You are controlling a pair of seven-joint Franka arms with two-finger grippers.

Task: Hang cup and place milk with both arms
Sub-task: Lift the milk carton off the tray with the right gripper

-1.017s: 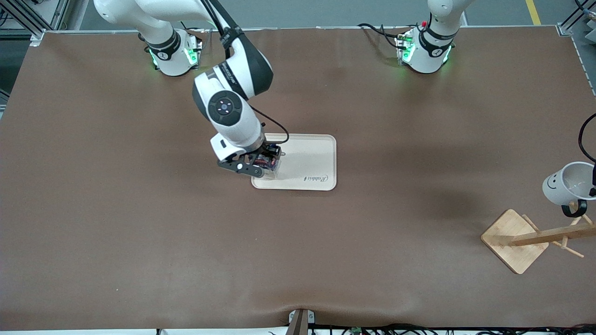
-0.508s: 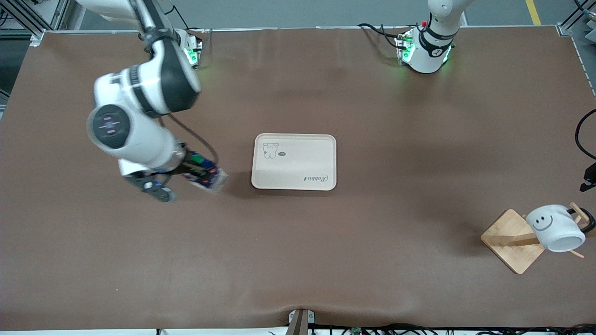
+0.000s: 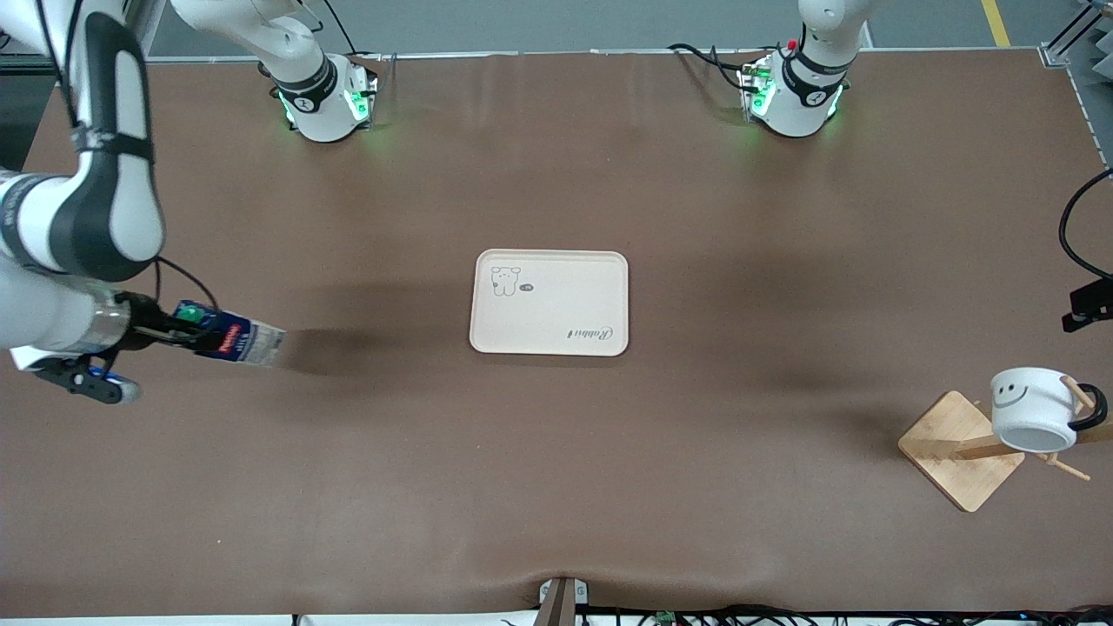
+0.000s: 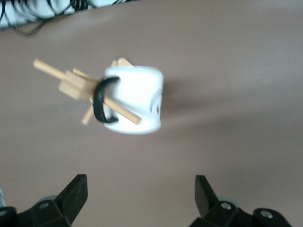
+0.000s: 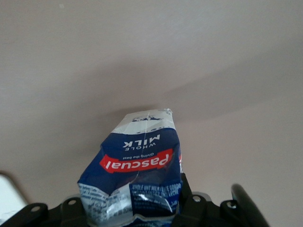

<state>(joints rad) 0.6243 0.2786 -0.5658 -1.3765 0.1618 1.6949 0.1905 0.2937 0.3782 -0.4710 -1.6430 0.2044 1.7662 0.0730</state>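
Front view shows the right gripper (image 3: 187, 335) clamped on the milk (image 3: 233, 342) near its green cap, holding it almost upright above the table at the right arm's end, well apart from the tray (image 3: 549, 303). Risk: the carton walls look creased in the right wrist view (image 5: 137, 182), so a tighter squeeze could crush it further, and a loose one could let the carton slip out; set down at this angle it would probably stand. The tray carries nothing, so placing the milk is judged not yet done. The left gripper (image 4: 139, 189) stands released, fingers wide apart and holding nothing, directly over the cup (image 4: 135, 101). The cup hangs by its black handle (image 4: 102, 101) on a peg of the wooden rack (image 3: 965, 448) at the left arm's end. Risk: the handle sits toward the peg's inner end, but a knock from that gripper could still slide the cup off.
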